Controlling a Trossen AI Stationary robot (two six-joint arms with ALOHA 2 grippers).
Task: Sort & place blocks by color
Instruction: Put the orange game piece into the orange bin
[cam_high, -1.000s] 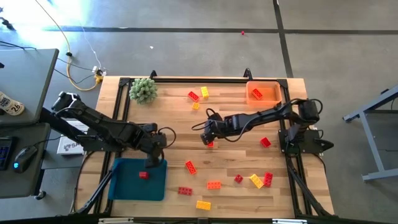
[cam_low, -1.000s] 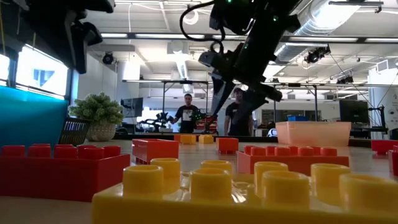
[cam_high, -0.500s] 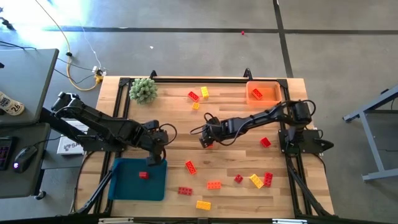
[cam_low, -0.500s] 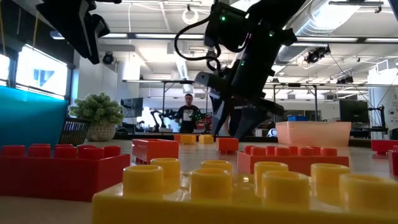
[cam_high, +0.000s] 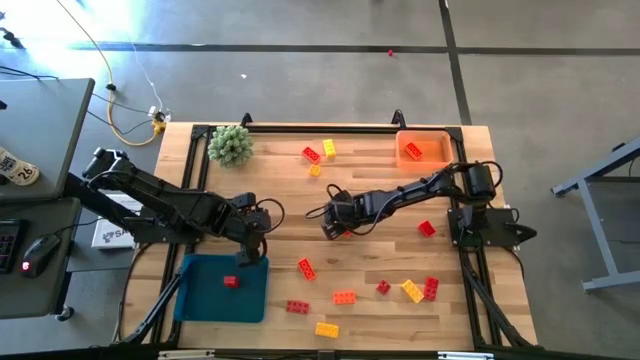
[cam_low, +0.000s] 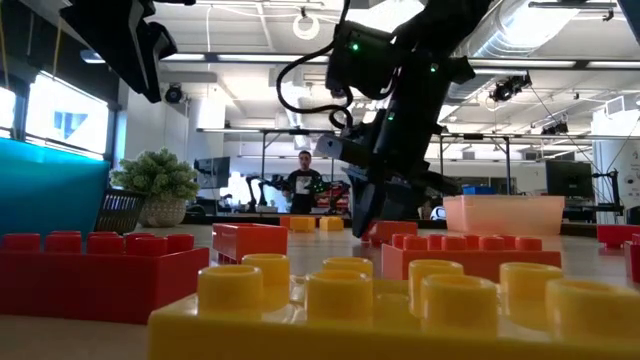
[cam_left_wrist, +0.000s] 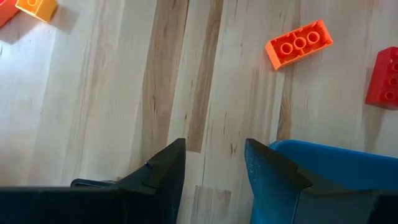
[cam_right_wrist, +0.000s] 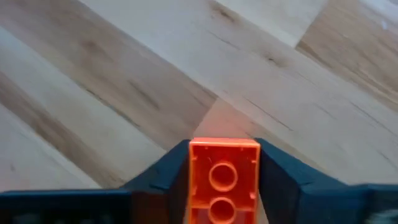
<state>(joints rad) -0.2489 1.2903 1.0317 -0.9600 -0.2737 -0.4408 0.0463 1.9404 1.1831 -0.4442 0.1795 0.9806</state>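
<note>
My right gripper (cam_high: 334, 230) is down at the table's middle, shut on a red block (cam_right_wrist: 224, 177) that rests on the wood. My left gripper (cam_high: 256, 238) hangs open over the far edge of the blue tray (cam_high: 205, 300), with nothing between its fingers (cam_left_wrist: 214, 162). One red block (cam_high: 231, 281) lies in the blue tray. The orange tray (cam_high: 437, 135) at the far right holds a red block (cam_high: 413, 151). In the low view my right gripper (cam_low: 385, 222) reaches down to the table. My right gripper pinches the red block's two opposite sides (cam_right_wrist: 194, 168) between its two fingers (cam_right_wrist: 163, 171). It comes at the block from above, slanting down. The block's hollow underside faces up, and in the low view it is down at the table top.
A green plant ball (cam_high: 230, 146) stands at the far left. Loose blocks lie at the far middle (cam_high: 311, 154) and across the near right (cam_high: 344, 297), (cam_high: 412, 291), with one red block (cam_high: 427, 229) beside the right arm's base. People stand in the room behind the table.
My right gripper has gone down to the table and a little toward the left edge, and its fingers have shut on the red block. My left gripper has drawn slightly toward the far edge, off the blue tray.
</note>
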